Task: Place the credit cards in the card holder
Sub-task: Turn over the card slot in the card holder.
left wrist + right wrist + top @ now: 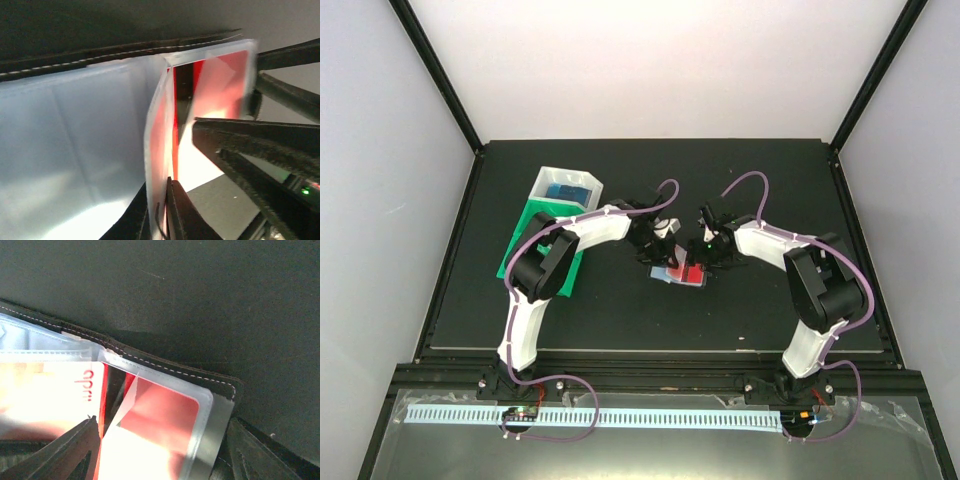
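White walls close in the black tabletop [620,320] you are working over. At its far left a white tray [552,176] with something blue in it sits against a green tray [523,243], both well apart from the action.

Your card holder [665,274] lies opened out near the middle of the tabletop, between the two arms, with its light blue inside facing up. A red card [690,274] shows on its right half. From the right wrist view you can see the holder's black stitched edge running along the tabletop. The red card sits inside a clear pocket at the corner nearest that edge. Beside it lies a pale, glare-washed face with red lettering. You cannot tell whether that is another card.

Your left end effector [161,192] is pinching a clear pocket leaf [156,140] of the holder, which stands up edge-on between the fingers. The light blue pockets lie flat to its left and the red card is to its right.

Your right end effector [162,421] is spread wide and low over the red card's pocket. One finger sits over the pale face, and the other is just past the pocket's outer edge. From these views you cannot tell whether either finger touches the holder.
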